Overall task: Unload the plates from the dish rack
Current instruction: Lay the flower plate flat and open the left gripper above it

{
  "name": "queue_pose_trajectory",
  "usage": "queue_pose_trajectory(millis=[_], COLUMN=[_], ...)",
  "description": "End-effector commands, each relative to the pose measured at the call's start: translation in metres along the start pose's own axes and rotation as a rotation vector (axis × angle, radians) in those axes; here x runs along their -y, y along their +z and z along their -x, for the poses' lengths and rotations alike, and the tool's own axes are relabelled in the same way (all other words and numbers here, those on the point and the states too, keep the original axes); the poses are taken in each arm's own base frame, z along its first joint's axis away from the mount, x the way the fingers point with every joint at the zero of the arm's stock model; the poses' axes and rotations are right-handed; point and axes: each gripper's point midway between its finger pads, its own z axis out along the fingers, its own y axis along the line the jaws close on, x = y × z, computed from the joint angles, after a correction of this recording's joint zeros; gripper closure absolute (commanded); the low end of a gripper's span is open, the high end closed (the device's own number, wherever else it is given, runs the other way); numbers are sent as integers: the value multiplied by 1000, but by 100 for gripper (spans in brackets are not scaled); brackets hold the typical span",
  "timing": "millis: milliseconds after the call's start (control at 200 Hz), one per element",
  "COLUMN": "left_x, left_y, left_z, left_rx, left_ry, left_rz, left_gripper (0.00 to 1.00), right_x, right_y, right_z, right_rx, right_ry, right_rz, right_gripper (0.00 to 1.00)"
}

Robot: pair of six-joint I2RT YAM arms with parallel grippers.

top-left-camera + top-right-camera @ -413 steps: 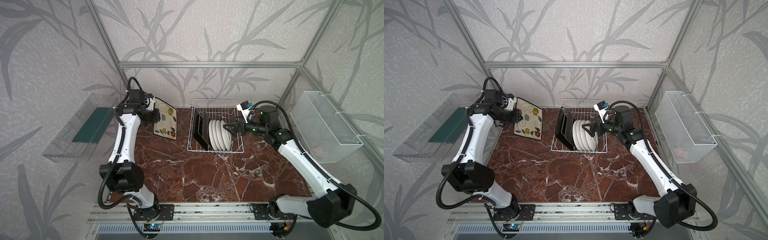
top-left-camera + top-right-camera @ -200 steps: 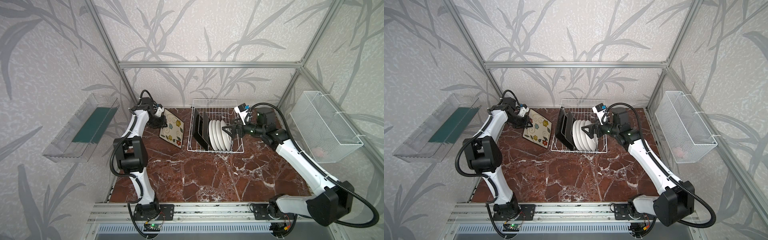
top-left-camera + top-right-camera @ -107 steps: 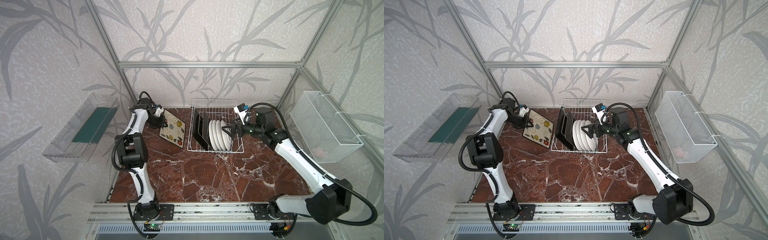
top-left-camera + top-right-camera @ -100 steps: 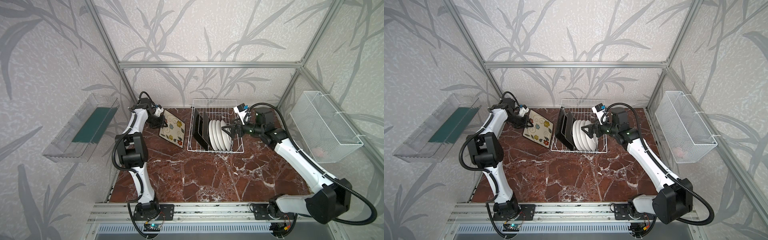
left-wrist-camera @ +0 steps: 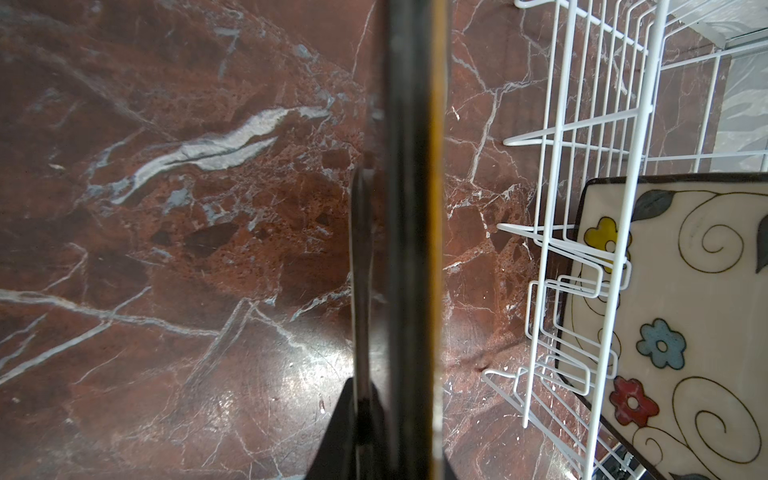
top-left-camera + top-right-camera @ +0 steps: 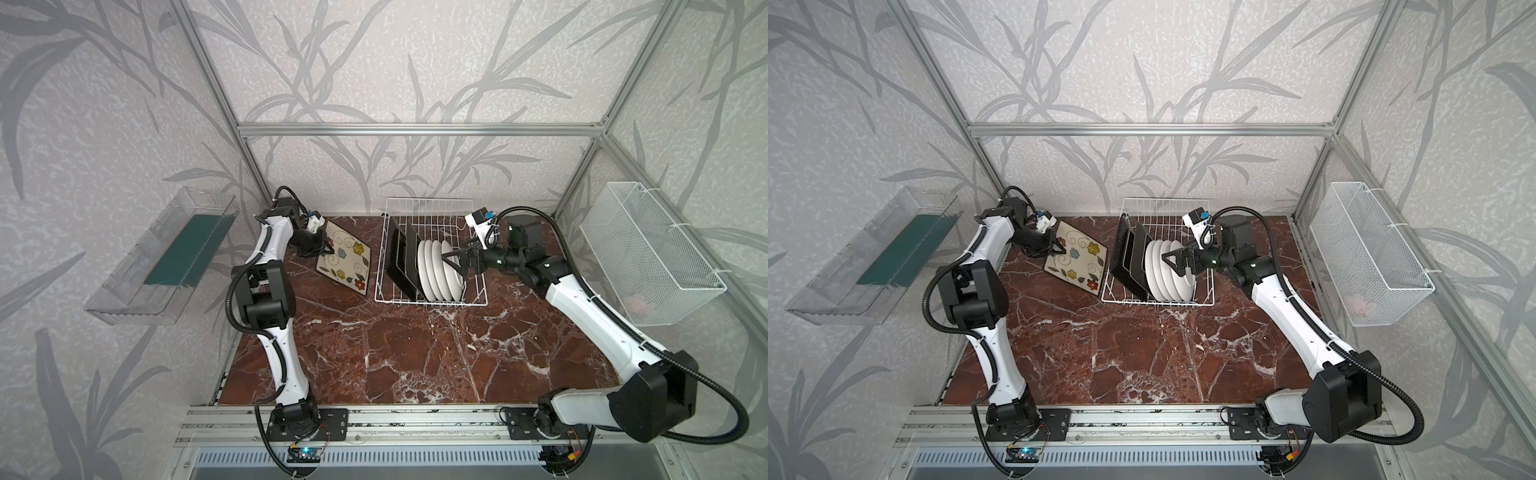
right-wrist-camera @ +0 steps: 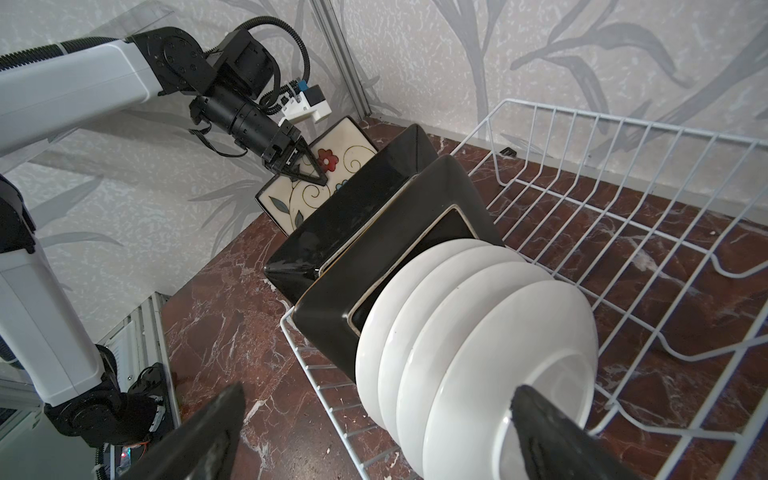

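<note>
Gripping one edge of a square flower plate (image 6: pixel 345 264), the left gripper (image 6: pixel 326 249) has its jaws pinched almost together on the rim. The plate hangs tilted with its cream painted face up, just left of the dish rack (image 6: pixel 428 201) and over the marble table (image 6: pixel 415 353). Whether its low corner touches the stone I cannot tell. In the left wrist view the held plate shows edge-on as a dark band with a yellow line, and one finger (image 5: pixel 359 291) lies flat against it.

The white wire rack sits at the back of the table near the wall. Two black-backed square plates (image 6: pixel 397 257) lean in its left part, and one painted face shows through the wires in the left wrist view. Right beside them, four round white plates (image 6: pixel 440 270) stand on edge in a tight row.

The right gripper (image 6: pixel 453 266) reaches in from the right with its jaws spread as wide as they go, holding nothing. Its fingertips sit level with the nearest round plate. From the right wrist view, one finger (image 7: pixel 544 432) is in front of that plate's back and the other is out to the side, past the rack's edge.

A clear plastic tray (image 6: pixel 158 257) hangs on the left wall and a white mesh basket (image 6: pixel 648 257) on the right.
</note>
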Motion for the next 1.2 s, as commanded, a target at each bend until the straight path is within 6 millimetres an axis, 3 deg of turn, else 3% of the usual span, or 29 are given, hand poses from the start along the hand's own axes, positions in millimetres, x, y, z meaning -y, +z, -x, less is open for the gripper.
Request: queue_pose_trajectory(millis=[0, 610, 830, 1195], left_x=[-26, -58, -70, -82], left_y=[7, 31, 46, 55], left_z=[1, -7, -10, -11], left_rx=[-8, -31, -51, -63], left_ry=[7, -88, -116, -121], left_rz=[101, 78, 79, 109], left_gripper=[86, 66, 66, 61], right_x=[-2, -2, -2, -4], right_y=[3, 1, 4, 0], right_z=[8, 10, 10, 8], right_rx=[18, 22, 18, 23], right_ry=[-15, -44, -32, -33], right_rz=[9, 4, 15, 10], right_gripper=[1, 1, 1, 1])
